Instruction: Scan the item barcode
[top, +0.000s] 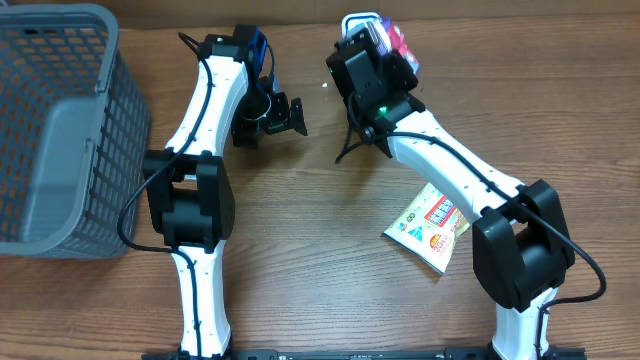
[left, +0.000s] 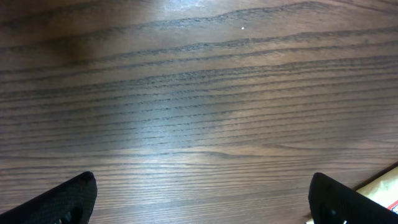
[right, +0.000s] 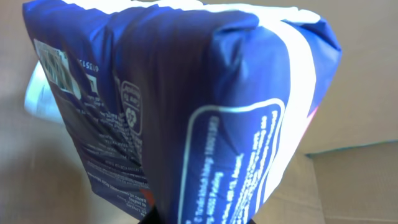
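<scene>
Starting with the overhead view, the left claw is seen with its jaws spread wide above the brown wood-grain table. A grey plastic lattice basket stands well off to that claw's left side. The right claw is pressed onto a soft blue, white and pink plastic package, which is held up off the table at the claw's tip. A flat yellow, green and white printed packet lies on the table well behind the right claw, beside the lower part of its arm.

From the left wrist camera, two black fingertips are recorded at the bottom corners, far apart, with bare table grain between and ahead of them. A pale printed edge shows just outside the right-hand fingertip; what it belongs to cannot be told.

From the right wrist camera, the package fills the frame directly ahead of the claw. A black-and-white barcode label is noted on its upper left side, tilted and partly blurred. A white-outlined text panel is on the nearer face. The fingers are almost wholly hidden under the package.
</scene>
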